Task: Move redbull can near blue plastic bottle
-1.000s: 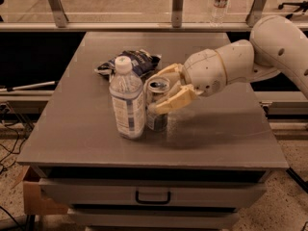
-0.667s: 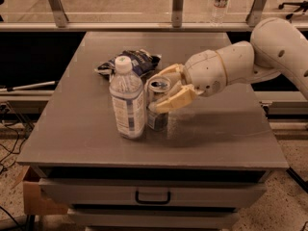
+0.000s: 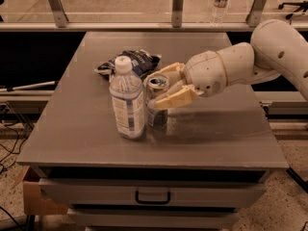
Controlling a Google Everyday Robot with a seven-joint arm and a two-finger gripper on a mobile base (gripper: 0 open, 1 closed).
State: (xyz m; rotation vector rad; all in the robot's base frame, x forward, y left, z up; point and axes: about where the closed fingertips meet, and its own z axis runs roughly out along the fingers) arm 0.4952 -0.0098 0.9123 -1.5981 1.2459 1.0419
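Gripper (image 3: 157, 93) sits over the middle of the table (image 3: 216, 143), entering from 3 o'clock on the arm (image 3: 269, 57). Its two fingers (image 3: 173, 99) bracket the upper half of the can (image 3: 156, 117), one on the far side and one on the near side, and both are opening, so the state is read as releasing the can. The can stands upright, long axis vertical, base on the table. The bottle (image 3: 127, 105) stands upright at 9 o'clock from the can, just beside it and possibly touching; the gap cannot be resolved. The bag (image 3: 137, 61) lies at 11 o'clock from the can, behind both items. Judgement: the can is already near the bottle, so the placement appears essentially complete. The coming move depends on one relation: the can lies at 9 o'clock from the wrist, with the bottle directly beyond it. Release should therefore be followed by withdrawal toward 3 o'clock, since any push toward 9 o'clock could tip both.
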